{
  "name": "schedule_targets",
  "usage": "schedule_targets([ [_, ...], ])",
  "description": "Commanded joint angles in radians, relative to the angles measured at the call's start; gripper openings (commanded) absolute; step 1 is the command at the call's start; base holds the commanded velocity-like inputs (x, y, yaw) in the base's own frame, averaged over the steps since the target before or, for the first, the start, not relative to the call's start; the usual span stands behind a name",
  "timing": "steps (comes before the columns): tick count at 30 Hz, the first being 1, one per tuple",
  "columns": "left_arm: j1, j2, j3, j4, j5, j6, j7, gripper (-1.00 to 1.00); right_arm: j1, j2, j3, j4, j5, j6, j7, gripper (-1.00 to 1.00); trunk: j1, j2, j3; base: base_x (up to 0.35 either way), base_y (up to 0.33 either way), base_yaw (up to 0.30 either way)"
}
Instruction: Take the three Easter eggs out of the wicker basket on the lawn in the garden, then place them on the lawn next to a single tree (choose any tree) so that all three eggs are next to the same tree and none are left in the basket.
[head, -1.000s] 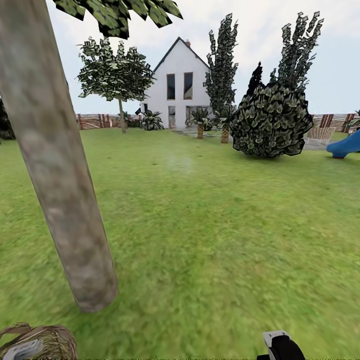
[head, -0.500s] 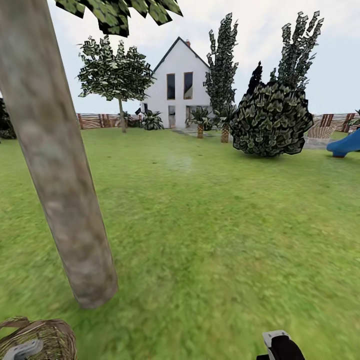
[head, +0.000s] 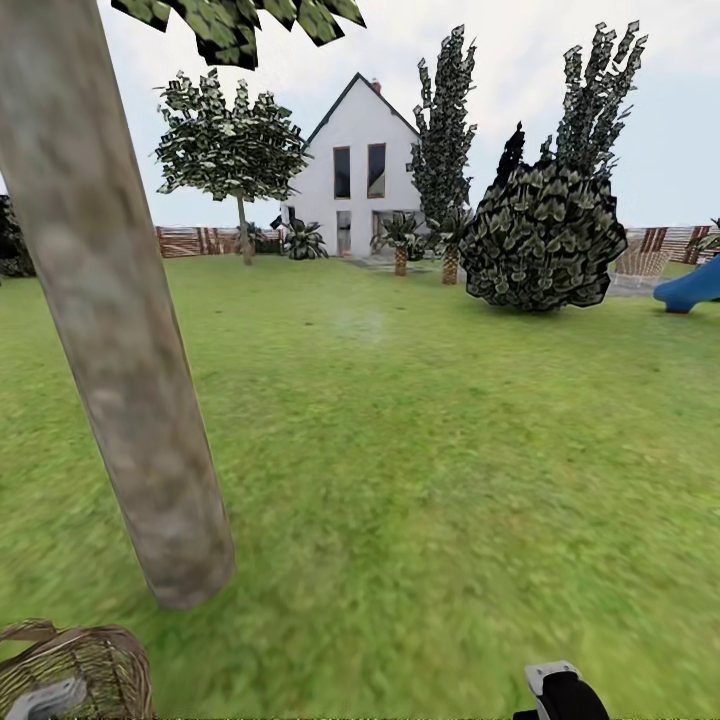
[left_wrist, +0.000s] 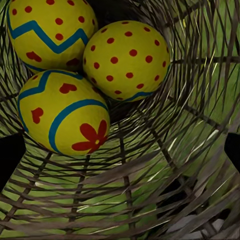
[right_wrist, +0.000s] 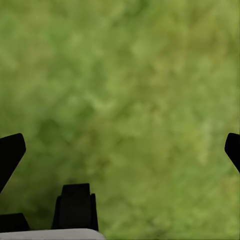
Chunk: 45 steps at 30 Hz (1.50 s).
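While the robot stood by the tree, the basket sat low at the left gripper, near the trunk's foot. All three eggs lay inside it, bunched together and touching, just ahead of the left fingers. Those fingers were spread wide, one at each side of the weave, gripping nothing. Whether the basket rested on the lawn or hung off that arm: couldn't tell.

The right gripper was also spread open, with bare grass ahead of it.

Step in hand, by my read: unloading, none out yet. Next move would call for the left gripper to push in past the rim, centre on the nearest egg with the red flower, close, lift clear of the handle, then set it on the grass beside the trunk.
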Motion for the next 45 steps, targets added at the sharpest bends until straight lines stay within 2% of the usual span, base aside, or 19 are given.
schedule_targets([
  [1, -0.001, 0.0, 0.002, -0.001, 0.0, 0.005, -0.003, 1.0, -0.001, -0.001, 0.003, 0.0, 0.004, 0.005, -0.001, 1.0, 0.004, -0.008, -0.004, 0.0, 0.0, 0.0],
  [10, -0.001, 0.0, 0.002, -0.001, 0.0, 0.005, -0.003, 1.0, -0.001, -0.001, 0.003, 0.003, 0.005, 0.005, -0.001, 1.0, 0.038, -0.071, -0.032, 0.0, 0.0, 0.0],
  [27, -0.001, 0.0, 0.002, -0.001, 0.002, 0.005, -0.005, 1.0, -0.001, -0.002, 0.003, 0.004, 0.005, 0.005, -0.001, 1.0, 0.038, -0.071, -0.032, 0.0, 0.0, 0.001],
  [34, -0.001, -0.002, 0.002, -0.001, 0.002, 0.005, -0.005, 1.0, -0.001, -0.001, 0.003, 0.004, 0.006, 0.005, -0.002, 1.0, 0.038, -0.071, -0.032, 0.0, 0.0, 0.205],
  [45, -0.001, 0.001, 0.003, -0.001, 0.002, 0.005, -0.005, 1.0, -0.001, -0.001, 0.003, 0.004, 0.005, 0.005, -0.001, 1.0, 0.038, -0.071, -0.032, 0.0, 0.0, 0.021],
])
